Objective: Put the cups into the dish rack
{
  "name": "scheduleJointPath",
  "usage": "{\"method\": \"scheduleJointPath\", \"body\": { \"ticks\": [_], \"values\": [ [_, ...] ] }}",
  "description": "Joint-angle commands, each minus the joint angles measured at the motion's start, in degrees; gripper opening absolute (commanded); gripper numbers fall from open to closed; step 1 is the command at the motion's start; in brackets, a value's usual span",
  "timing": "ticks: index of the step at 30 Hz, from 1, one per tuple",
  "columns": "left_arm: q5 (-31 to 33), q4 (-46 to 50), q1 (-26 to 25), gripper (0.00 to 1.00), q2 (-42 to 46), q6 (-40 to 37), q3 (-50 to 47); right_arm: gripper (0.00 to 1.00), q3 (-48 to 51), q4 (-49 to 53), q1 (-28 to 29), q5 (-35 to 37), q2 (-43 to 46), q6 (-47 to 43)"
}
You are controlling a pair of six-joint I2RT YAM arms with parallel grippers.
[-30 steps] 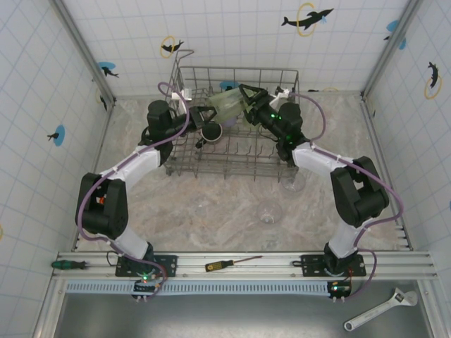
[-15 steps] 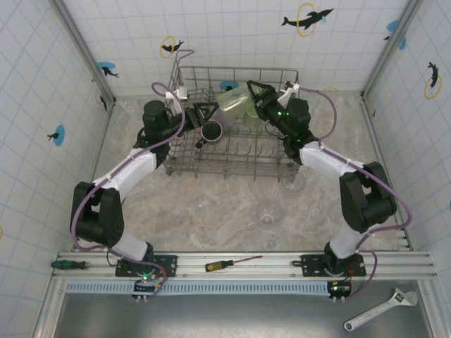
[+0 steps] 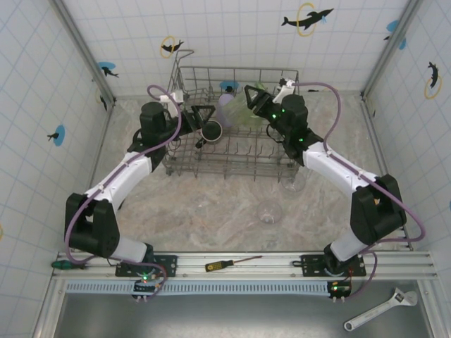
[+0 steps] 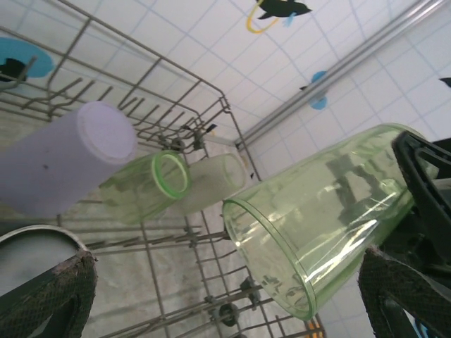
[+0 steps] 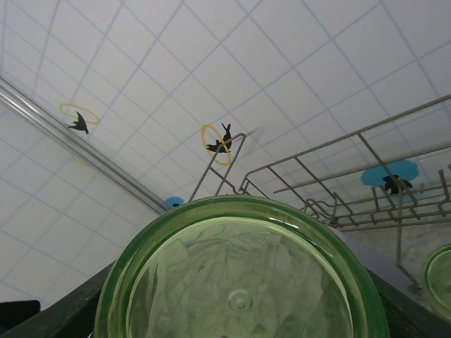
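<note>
Marbled tabletop (image 3: 169, 211) under white tiled walls, with the grey wire dish rack (image 3: 225, 167) standing at its far middle. I see my right gripper (image 3: 255, 104) clamped on the base end of a translucent green tumbler (image 4: 310, 232) above the rack. Its long axis is near level and its mouth points toward my left gripper (image 3: 206, 116), whose jaws stand wide apart, holding nothing.

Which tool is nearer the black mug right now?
Left. The left tool hovers open right beside the black mug; the right tool is farther right, gripping a green tumbler.
</note>
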State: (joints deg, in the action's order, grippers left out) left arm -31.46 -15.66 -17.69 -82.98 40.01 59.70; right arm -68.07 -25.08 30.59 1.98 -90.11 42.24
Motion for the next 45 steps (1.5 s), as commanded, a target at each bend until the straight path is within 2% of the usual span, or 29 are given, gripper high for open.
{"method": "scheduleJointPath", "body": {
  "ticks": [1,5,16,23,34,45],
  "values": [
    [4.9,4.7,-0.3,0.98,1.9,-3.8,1.3,0.58,-3.1,2.0,0.5,4.9,1.9,-7.9],
    [8.1,10.2,-0.3,0.98,1.9,-6.6,4.2,0.58,-3.6,3.2,1.2,7.4,1.3,-11.7],
    [7.9,8.0,-0.3,0.98,6.2,-1.7,3.5,0.58,-8.2,7.5,4.3,13.8,-3.2,-23.9],
    [11.3,10.3,-0.3,0.98,9.2,-3.8,3.0,0.59,-10.5,8.7,6.2,16.5,-7.4,-30.0],
    [17.1,16.6,-0.3,0.98,13.0,-9.1,1.7,0.59,-10.2,4.7,6.5,19.6,-12.2,-35.6],
    [18.1,18.4,-0.3,0.98,14.4,-10.1,-0.1,0.59,-10.0,0.9,6.2,20.5,-16.6,-37.6]
  ]
}}
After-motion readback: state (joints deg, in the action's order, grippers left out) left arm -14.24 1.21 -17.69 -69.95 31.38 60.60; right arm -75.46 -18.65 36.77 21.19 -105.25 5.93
